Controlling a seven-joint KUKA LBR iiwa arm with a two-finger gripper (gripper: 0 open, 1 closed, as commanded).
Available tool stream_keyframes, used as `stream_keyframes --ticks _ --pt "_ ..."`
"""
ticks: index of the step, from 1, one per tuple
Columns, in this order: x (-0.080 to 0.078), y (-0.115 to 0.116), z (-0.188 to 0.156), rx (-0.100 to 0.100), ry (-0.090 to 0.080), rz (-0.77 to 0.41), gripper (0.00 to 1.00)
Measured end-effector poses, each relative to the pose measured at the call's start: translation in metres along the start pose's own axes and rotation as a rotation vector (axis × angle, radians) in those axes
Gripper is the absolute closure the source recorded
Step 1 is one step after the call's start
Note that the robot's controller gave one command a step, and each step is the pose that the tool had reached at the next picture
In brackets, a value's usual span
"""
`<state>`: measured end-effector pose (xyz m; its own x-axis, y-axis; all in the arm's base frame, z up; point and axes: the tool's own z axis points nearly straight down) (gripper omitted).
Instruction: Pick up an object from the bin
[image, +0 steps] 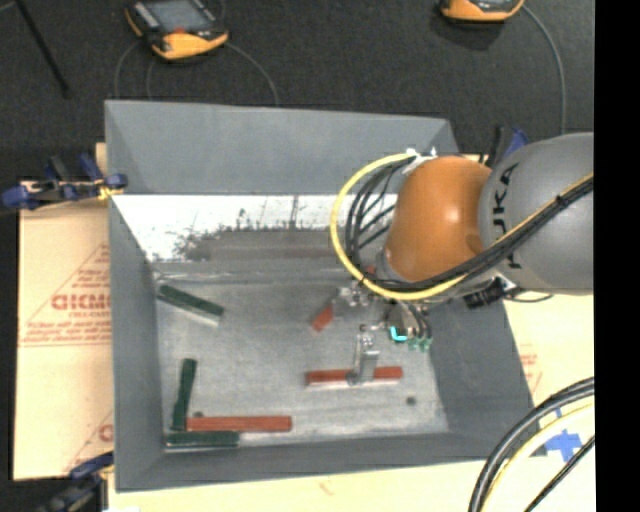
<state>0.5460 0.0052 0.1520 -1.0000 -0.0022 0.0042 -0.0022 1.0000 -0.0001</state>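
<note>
The red bar (328, 378) was a long, thin, flat strip. It lay flat on the floor of the bin (255, 340), right of the middle and towards the near wall, its length running left to right, its right end slightly farther back.

**Five stray pieces on grey metal**

A dark green bar (190, 302) lies slanted near the far left corner of the bin (280, 150). A second green bar (183, 393) lies beside the left wall. Along the near edge, a long red bar (238, 424) touches a short green strip (205, 438). A small orange-red block (322, 319) sits mid-floor.
</note>
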Motion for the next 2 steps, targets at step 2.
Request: stream_keyframes --ticks 2 --pt "0.033 -0.002 0.039 0.001 -0.015 -0.035 0.0"
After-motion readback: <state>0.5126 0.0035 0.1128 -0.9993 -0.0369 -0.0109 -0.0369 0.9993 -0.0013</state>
